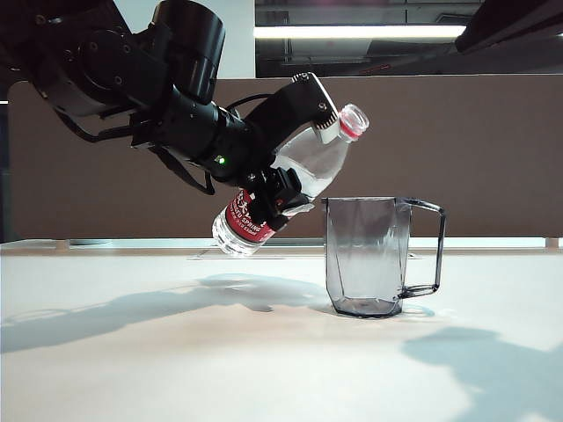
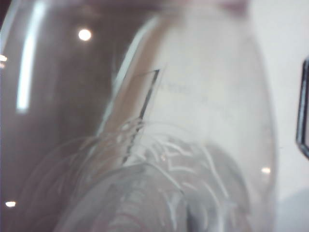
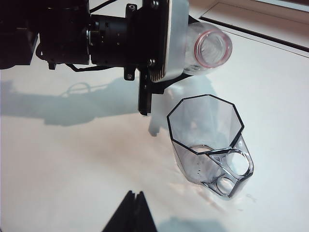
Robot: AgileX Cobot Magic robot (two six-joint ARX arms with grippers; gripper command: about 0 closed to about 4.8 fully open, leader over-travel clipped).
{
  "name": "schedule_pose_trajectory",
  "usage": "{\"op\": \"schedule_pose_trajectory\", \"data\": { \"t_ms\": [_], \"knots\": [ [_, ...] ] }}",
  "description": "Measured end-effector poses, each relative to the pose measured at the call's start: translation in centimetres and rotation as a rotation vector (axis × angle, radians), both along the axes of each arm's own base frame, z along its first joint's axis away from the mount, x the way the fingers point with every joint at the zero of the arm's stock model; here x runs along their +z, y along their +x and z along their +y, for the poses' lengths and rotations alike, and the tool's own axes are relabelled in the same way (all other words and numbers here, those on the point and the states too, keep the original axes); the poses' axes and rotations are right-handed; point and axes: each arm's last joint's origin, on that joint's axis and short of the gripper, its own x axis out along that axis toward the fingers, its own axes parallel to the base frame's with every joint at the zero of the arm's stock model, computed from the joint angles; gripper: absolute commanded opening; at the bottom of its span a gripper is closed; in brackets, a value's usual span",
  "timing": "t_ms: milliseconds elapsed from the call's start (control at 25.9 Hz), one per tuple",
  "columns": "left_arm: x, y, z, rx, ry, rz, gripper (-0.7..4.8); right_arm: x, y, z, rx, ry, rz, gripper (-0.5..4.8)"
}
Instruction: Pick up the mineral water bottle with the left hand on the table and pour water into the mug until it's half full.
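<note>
Above the white table, the left gripper is clamped on the mineral water bottle, tilted with its open, capless mouth just above the mug rim. That mug stands upright, seemingly empty, though its smoky walls make that hard to judge. Of the right gripper only dark fingertips show, close together; it is shut on nothing.

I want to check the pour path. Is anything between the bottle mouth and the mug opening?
Nothing visible. The left gripper holds the bottle tilted, its open mouth up and slightly left of the mug rim, with only air between.
</note>
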Motion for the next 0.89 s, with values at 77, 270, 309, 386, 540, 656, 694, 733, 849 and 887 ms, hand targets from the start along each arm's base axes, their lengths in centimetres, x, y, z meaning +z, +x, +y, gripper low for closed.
{"op": "schedule_pose_trajectory", "data": {
  "t_ms": [77,270,309,386,540,656,694,733,849,887],
  "knots": [
    [-0.09,0.01,-0.01,-0.004,0.014,-0.008,2.36,0.00,0.00,0.00,0.000,0.000,0.000,-0.08],
    [-0.54,0.10,-0.07,-0.009,0.035,-0.010,2.36,0.00,0.00,0.00,0.000,0.000,0.000,-0.08],
    [-0.54,0.11,-0.08,-0.010,0.037,-0.015,2.36,0.00,0.00,0.00,0.000,0.000,0.000,-0.08],
    [-0.56,0.12,-0.07,-0.018,0.062,-0.036,2.36,0.00,0.00,0.00,0.000,0.000,0.000,-0.08],
    [-0.54,0.13,-0.07,-0.034,0.108,-0.077,2.36,0.00,0.00,0.00,0.000,0.000,0.000,-0.08],
    [-0.54,0.13,-0.07,-0.040,0.126,-0.092,2.36,0.00,0.00,0.00,0.000,0.000,0.000,-0.08],
    [-0.54,0.13,-0.07,-0.040,0.127,-0.092,2.36,0.00,0.00,0.00,0.000,0.000,0.000,-0.08],
    [-0.54,0.13,-0.07,-0.040,0.127,-0.093,2.36,0.00,0.00,0.00,0.000,0.000,0.000,-0.08],
    [-0.56,0.14,-0.06,-0.045,0.142,-0.105,2.36,0.00,0.00,0.00,0.000,0.000,0.000,-0.08],
    [-0.54,0.14,-0.06,-0.049,0.154,-0.116,2.36,0.00,0.00,0.00,0.000,0.000,0.000,-0.08]
  ]
}}
